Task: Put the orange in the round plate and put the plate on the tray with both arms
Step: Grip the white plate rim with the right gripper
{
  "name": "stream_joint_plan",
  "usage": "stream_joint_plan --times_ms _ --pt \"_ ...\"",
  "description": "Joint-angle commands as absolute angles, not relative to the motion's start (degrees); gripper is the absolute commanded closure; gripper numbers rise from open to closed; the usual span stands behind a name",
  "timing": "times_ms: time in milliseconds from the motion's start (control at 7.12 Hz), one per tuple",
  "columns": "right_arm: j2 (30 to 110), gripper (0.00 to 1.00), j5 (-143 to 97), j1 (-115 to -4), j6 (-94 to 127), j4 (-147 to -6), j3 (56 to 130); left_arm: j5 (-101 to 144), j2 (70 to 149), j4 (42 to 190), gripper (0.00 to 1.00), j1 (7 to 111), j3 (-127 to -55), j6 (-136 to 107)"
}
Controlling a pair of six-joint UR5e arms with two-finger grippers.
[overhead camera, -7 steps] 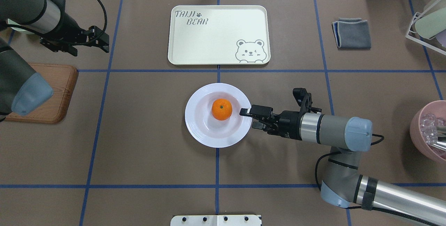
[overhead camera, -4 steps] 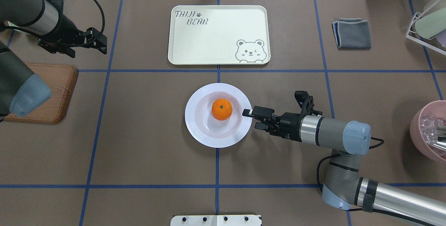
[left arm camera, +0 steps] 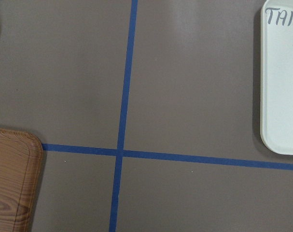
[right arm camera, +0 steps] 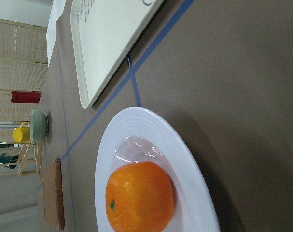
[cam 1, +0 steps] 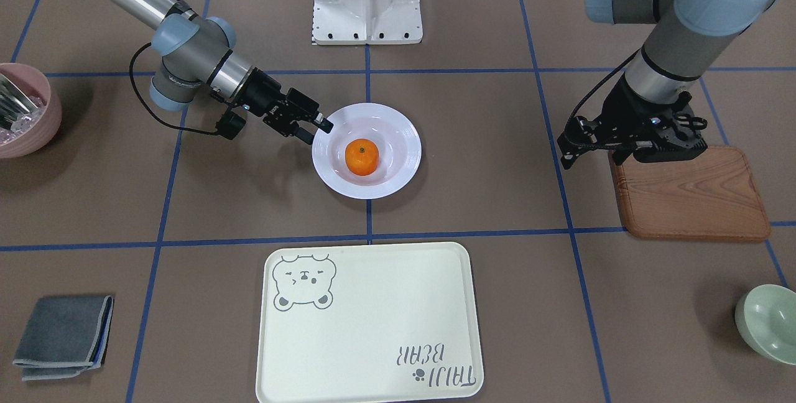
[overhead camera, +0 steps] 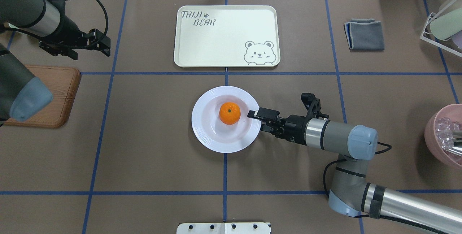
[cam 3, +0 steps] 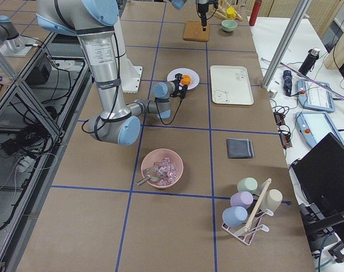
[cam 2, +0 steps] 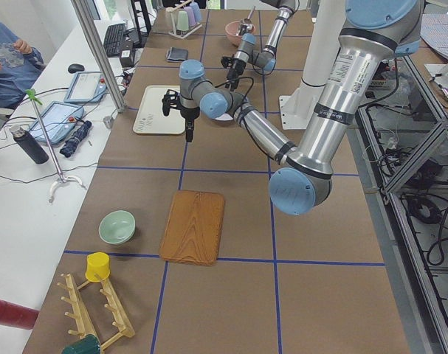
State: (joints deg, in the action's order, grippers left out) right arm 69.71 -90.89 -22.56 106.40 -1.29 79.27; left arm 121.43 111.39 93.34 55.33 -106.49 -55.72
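Note:
The orange [overhead camera: 229, 113] lies in the sunken centre of the round plate [overhead camera: 209, 136], which stands on the table mid-way between the arms. My right gripper [overhead camera: 255, 121] is open at the plate's right rim, one finger over the rim and the other beside it. The right wrist view shows the orange [right arm camera: 139, 195] and the plate [right arm camera: 185, 159] close up, but no fingers. The tray [overhead camera: 226, 36] lies beyond the plate with nothing on it. My left gripper [overhead camera: 107, 45] hangs open above the table at the far left, holding nothing.
A brown wooden board [overhead camera: 54, 96] lies under the left arm. A folded grey cloth [overhead camera: 364, 34] sits right of the tray. A pink bowl [overhead camera: 444, 136] and a cup rack [overhead camera: 442, 24] stand at the right edge, and a pale green bowl [cam 1: 768, 322] is past the board.
The right gripper stayed at the plate's rim and came down a little. The left arm shifted slightly back and left. Orange and plate stayed put.

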Motion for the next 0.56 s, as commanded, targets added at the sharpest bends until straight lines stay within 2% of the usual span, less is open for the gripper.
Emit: stream_joint_plan --times_ms 0,140,281,421 --pt "68.21 0.00 -90.62 -22.41 106.44 -1.32 77.43 121.38 111.36 93.34 0.02 55.37 -106.61 -55.72" --pt "67.59 0.06 -90.35 -22.33 106.87 -1.41 77.17 121.46 111.36 93.34 0.02 55.37 -106.61 -55.72" --pt "67.41 0.16 -90.18 -22.32 107.22 -1.41 76.99 121.38 111.44 93.34 0.02 55.37 -106.61 -55.72" --pt "67.15 0.35 -90.18 -22.32 107.84 -1.41 76.99 121.46 111.36 93.34 0.02 55.37 -106.61 -55.72"
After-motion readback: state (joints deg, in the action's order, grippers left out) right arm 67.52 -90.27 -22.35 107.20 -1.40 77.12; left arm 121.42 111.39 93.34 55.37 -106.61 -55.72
